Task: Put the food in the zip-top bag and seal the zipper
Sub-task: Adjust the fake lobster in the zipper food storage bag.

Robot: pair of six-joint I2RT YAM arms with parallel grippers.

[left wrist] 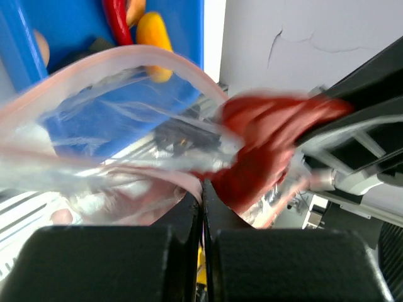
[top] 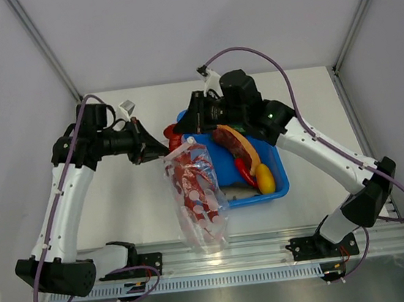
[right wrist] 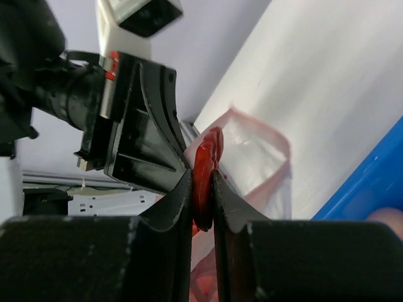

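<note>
Zip-top bag [top: 196, 196] stretches over the surface [top: 136, 211] from near the front rail [top: 272, 244] back toward the hands, with red-and-white pieces showing through the plastic. Just right of it, the blue tub [top: 283, 172] holds the grey fish [top: 242, 189], yellow pepper [top: 265, 178], red chili [top: 245, 169] and brown steak slab [top: 232, 141]. Farther back, the bag's mouth is held up. The left hand [left wrist: 201, 192] is clamped tight on the pink-red zipper [left wrist: 157, 56]. The right hand [right wrist: 203, 182] pinches a red food piece [right wrist: 204, 160] at the opening, jaws narrow around it.
</note>
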